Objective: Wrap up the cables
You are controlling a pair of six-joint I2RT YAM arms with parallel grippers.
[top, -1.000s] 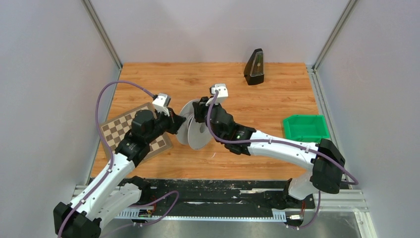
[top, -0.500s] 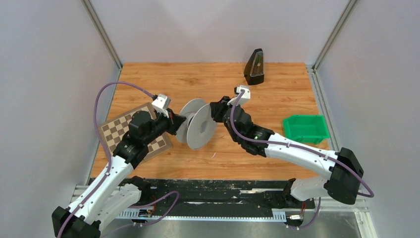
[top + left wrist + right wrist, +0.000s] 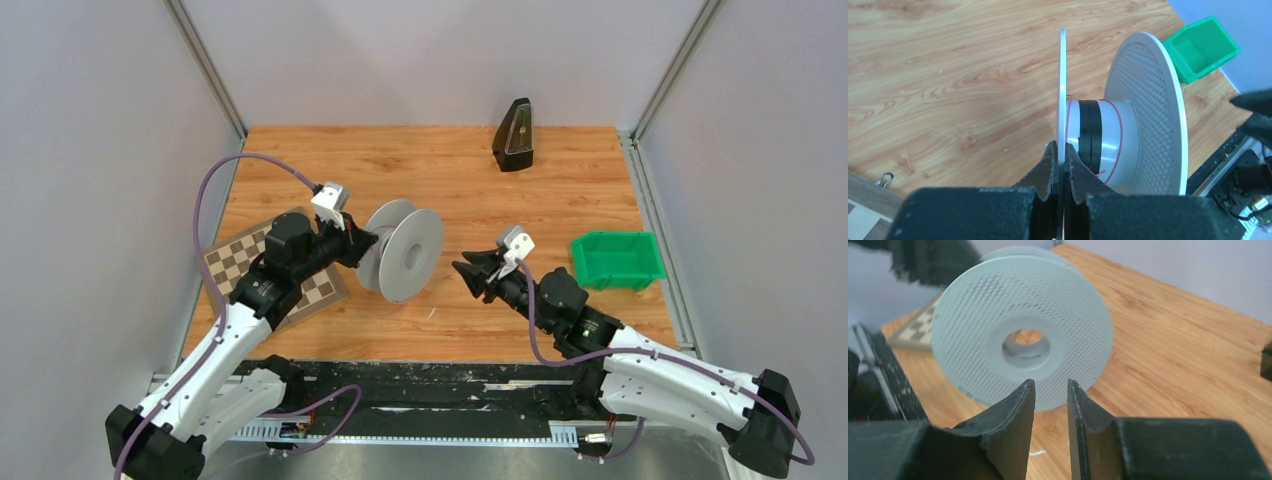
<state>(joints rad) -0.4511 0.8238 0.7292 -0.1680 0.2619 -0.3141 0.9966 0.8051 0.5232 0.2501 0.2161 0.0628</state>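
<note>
Near the middle of the table (image 3: pixel 560 190), the grey spool (image 3: pixel 403 252) is held in the air. The left gripper (image 3: pixel 360 247) is clenched on the thin rim of the flange nearest it. The right gripper (image 3: pixel 470 270) hangs well apart on the far side, fingers narrowly parted and holding nothing.

That rim pinch is the spool's only hold. A tug on the cable or a nudge from the right arm could twist the flange out of the pads or tip the spool. With nothing keeping tension, the turns could also slacken and slide along the hub.

Only the left wrist view shows the red cable (image 3: pixel 1119 131), a few spaced turns on the white hub (image 3: pixel 1108 147) beside a black band (image 3: pixel 1093 135). Its free end possibly drops past the left fingers, though I cannot tell. The right wrist view shows the perforated outer face and the centre hole (image 3: pixel 1025 346), just above its fingertips.
</note>
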